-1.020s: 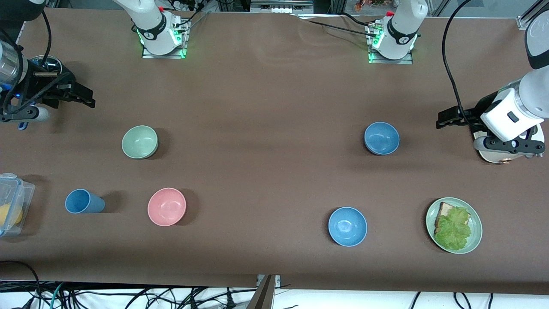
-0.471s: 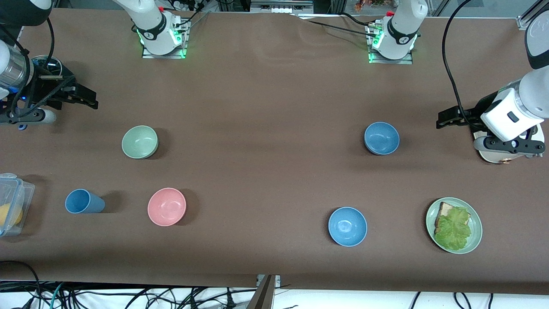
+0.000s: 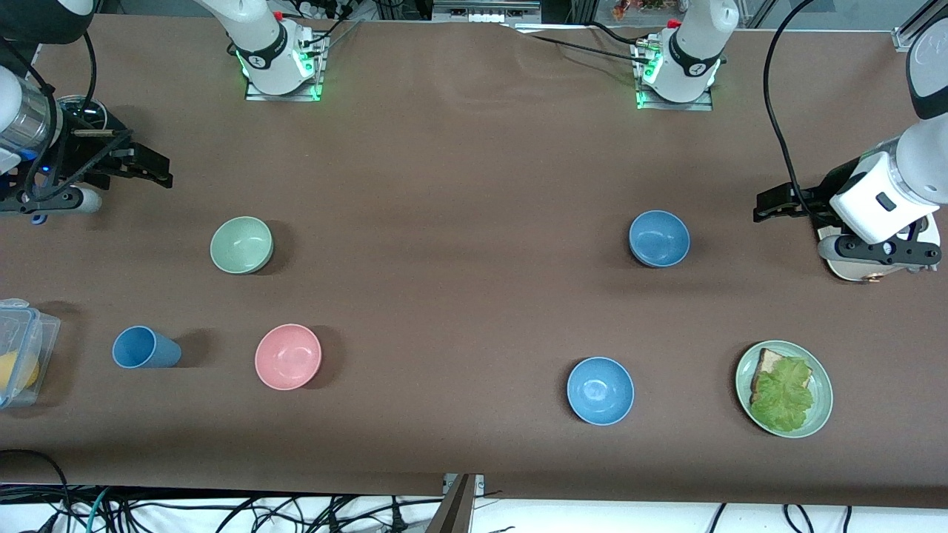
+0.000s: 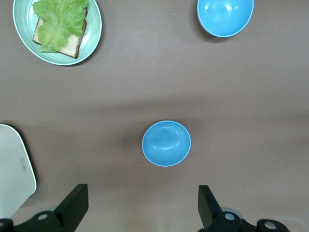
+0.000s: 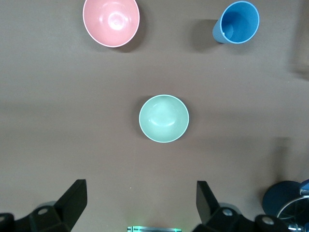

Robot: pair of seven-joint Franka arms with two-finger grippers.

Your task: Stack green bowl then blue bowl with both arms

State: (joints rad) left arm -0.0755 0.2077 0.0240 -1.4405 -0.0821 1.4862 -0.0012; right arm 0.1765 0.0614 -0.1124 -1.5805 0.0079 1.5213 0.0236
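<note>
The pale green bowl point(image 3: 241, 245) stands upright toward the right arm's end of the table and shows centred in the right wrist view point(image 5: 163, 118). My right gripper point(image 3: 159, 174) point(image 5: 140, 205) hovers open over bare table, apart from that bowl, with nothing between its fingers. The muted blue bowl point(image 3: 659, 238) stands upright toward the left arm's end and sits centred in the left wrist view point(image 4: 166, 143). My left gripper point(image 3: 766, 203) point(image 4: 143, 208) hangs open and empty over bare table beside it, not touching it.
A pink bowl point(image 3: 288, 357) and a blue cup point(image 3: 145, 348) stand nearer the camera than the green bowl. A brighter blue bowl point(image 3: 601, 391) and a green plate point(image 3: 820, 403) with bread and lettuce lie nearer too. A clear container point(image 3: 18, 352), a dark vessel point(image 3: 83, 111) and a white object point(image 3: 844, 268) sit at the table's ends.
My right gripper has drifted a little toward the middle of the table. The left arm and all the bowls have stayed put.
</note>
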